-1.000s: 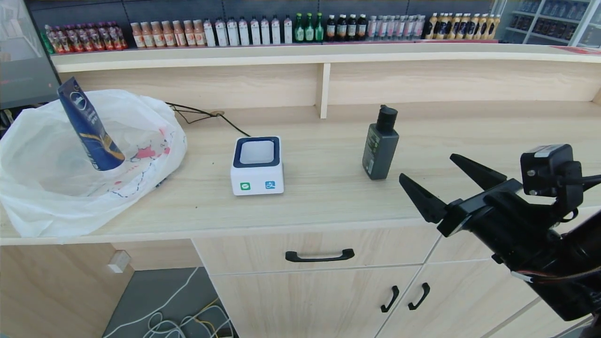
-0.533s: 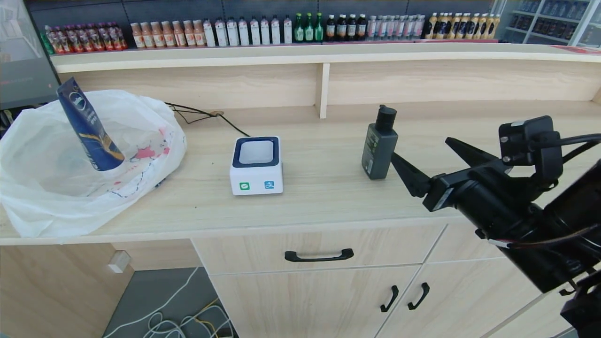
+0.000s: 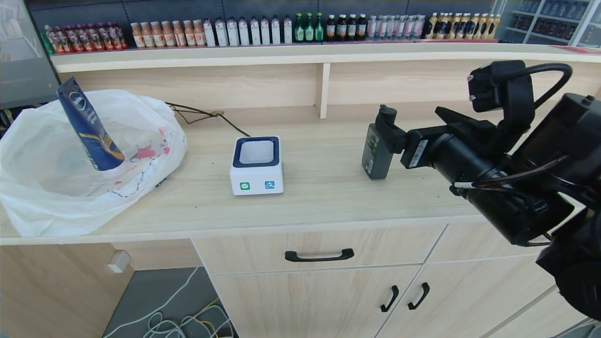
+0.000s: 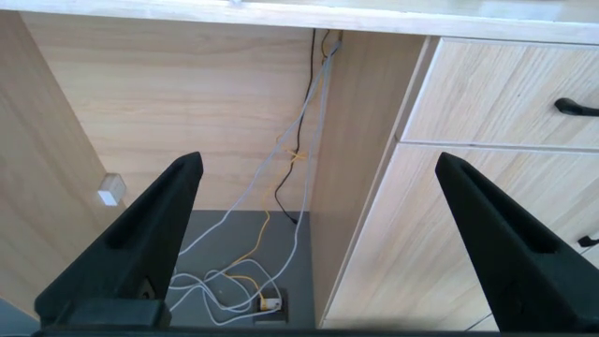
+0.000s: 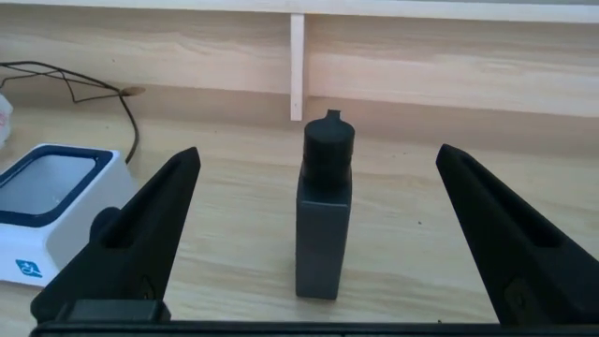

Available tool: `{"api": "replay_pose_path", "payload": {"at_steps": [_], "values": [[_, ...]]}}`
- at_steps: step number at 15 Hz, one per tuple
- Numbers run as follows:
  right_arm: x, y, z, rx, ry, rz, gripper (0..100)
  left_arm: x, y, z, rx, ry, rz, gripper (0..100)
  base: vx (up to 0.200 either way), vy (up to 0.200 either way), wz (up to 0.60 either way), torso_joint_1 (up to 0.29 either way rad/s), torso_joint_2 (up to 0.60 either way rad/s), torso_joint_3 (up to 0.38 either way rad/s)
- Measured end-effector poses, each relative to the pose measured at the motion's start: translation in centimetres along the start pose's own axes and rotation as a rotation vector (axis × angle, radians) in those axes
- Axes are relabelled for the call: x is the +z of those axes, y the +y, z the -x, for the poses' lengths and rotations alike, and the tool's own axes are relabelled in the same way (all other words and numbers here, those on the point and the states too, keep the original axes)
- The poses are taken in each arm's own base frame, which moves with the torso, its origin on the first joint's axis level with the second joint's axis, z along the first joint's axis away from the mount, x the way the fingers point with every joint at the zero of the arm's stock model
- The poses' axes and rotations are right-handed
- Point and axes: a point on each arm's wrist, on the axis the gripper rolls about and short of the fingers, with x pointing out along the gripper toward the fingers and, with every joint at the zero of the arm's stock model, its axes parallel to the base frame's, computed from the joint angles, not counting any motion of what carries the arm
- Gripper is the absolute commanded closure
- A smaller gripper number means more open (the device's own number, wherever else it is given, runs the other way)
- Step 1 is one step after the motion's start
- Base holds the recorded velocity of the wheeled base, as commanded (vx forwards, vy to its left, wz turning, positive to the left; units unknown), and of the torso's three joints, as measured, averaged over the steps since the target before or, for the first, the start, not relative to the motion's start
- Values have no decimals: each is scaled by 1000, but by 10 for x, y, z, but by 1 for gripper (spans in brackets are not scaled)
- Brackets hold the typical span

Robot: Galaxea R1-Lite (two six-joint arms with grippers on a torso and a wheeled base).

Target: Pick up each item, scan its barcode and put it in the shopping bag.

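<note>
Since the bottle (image 5: 324, 234) is a narrow, upright, hard plastic flask with a black flip cap, expect it to be stiff, smooth-sided and fairly light, and easy to tip on its small base. It stands on the counter (image 3: 328, 197) at 3 o'clock from the scanner (image 3: 257, 164), apart from it and toward the back wall.

Grip plan: take the flat body at mid-height, below the shoulder. Avoid the cap, which is narrower and may flex or open. Squeeze firmly but not hard, as the sides look slick. A printed label faces 9 o'clock, toward the scanner. The barcode may be on it, but the print is too small to tell.

Right gripper (image 5: 318, 153): jaws spread wide, far wider than the bottle, holding nothing. From its wrist camera the bottle sits centred in the gap, with one finger on each side. From the head camera the near finger overlaps the cap region. Contact is not evident, and I cannot say whether the tips have passed the bottle's sides.

Left gripper (image 4: 318, 159): jaws wide apart and empty, hanging below counter level and facing the cabinet side and loose cables.

Bag (image 3: 47, 188): at 9 o'clock from the scanner, mouth open, with a blue tube (image 3: 89, 126) standing tilted in it.
</note>
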Motion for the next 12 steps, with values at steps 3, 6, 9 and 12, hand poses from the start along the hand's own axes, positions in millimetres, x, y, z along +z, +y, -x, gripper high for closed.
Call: {"api": "replay_pose_path", "payload": {"at_steps": [3,6,9,12], "values": [[0,11,-7,-14,-4,-23,0,0,0,0,0,0,0,0,0,0,0,0,0,0],[-6,19,-20,-11,-1,-28,0,0,0,0,0,0,0,0,0,0,0,0,0,0],[-12,27,-40,-16,-12,-58,0,0,0,0,0,0,0,0,0,0,0,0,0,0],[-23,26,-54,-37,0,-51,0,0,0,0,0,0,0,0,0,0,0,0,0,0]]}}
